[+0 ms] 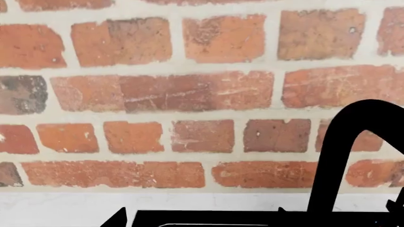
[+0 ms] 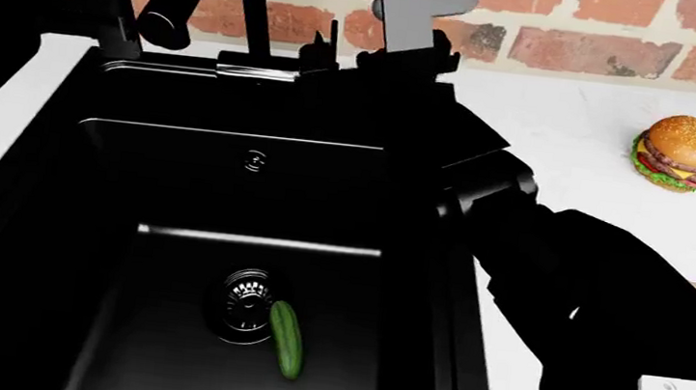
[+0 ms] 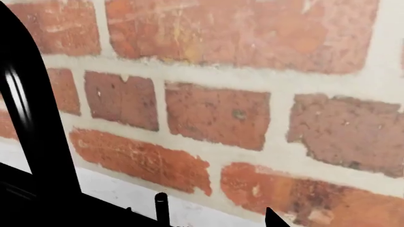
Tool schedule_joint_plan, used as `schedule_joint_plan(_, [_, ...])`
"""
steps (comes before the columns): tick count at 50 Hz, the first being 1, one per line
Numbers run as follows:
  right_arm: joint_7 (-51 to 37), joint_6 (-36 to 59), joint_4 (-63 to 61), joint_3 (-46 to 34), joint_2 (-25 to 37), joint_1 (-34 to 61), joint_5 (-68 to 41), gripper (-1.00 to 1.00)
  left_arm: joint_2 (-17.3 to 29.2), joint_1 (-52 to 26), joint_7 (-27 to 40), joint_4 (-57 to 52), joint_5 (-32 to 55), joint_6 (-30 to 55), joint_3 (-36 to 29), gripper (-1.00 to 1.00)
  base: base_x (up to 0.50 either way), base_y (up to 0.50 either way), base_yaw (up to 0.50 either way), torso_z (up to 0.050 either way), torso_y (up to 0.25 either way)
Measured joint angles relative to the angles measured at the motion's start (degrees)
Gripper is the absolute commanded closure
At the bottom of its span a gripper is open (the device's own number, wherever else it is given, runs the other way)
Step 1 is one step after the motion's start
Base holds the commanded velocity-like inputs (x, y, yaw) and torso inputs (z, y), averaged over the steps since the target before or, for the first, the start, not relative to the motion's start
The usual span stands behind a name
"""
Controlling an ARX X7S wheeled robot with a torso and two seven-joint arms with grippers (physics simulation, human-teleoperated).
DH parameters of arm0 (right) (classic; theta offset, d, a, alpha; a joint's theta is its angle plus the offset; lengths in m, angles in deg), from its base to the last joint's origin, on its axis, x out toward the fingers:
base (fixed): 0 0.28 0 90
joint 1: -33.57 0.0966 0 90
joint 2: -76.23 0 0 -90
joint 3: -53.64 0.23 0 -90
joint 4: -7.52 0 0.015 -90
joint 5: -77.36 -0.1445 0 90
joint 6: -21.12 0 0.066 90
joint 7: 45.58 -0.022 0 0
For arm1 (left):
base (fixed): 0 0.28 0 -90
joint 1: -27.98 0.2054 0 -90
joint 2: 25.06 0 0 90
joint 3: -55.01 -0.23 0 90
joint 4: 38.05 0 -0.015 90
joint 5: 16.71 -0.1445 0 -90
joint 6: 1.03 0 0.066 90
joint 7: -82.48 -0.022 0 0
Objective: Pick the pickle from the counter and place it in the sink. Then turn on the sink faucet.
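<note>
Red brick wall behind white matte counter (image 2: 562,130). Small dark-green glossy pickle (image 2: 286,339) already lies on the floor of the black recessed sink (image 2: 194,179), beside the round drain. Placement done; tall black faucet (image 2: 254,10) not yet turned on. Right gripper (image 2: 388,59) near the lever, left gripper (image 2: 102,9) opposite; jaw states cannot tell.

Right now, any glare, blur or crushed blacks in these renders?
Head view: matte-black rectangular sink and black arms merge into one dark mass; small glossy dark-green pickle stays legible. Right wrist view: white glare streak on the thin black faucet stem. Left wrist view: red brick wall evenly lit and sharp.
</note>
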Motion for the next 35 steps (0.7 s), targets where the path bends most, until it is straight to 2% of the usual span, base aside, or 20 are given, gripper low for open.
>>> schedule_joint_plan(13, [-1.01,-0.74,-0.15,0.01,-0.01,1.48,-0.65,-1.00,0.27,1.00,-0.55,0.07,-0.36,-1.05,0.31,-1.00,0.00,0.00,0.00,0.000,0.000])
schedule_joint_plan(35, [-0.89,3.19,-0.01,-0.26,-0.02,0.97,-2.76,-1.00,0.40,2.44,-0.80,0.18,-0.55,-2.03,0.48,-1.00,0.00,0.00,0.00,0.000,0.000])
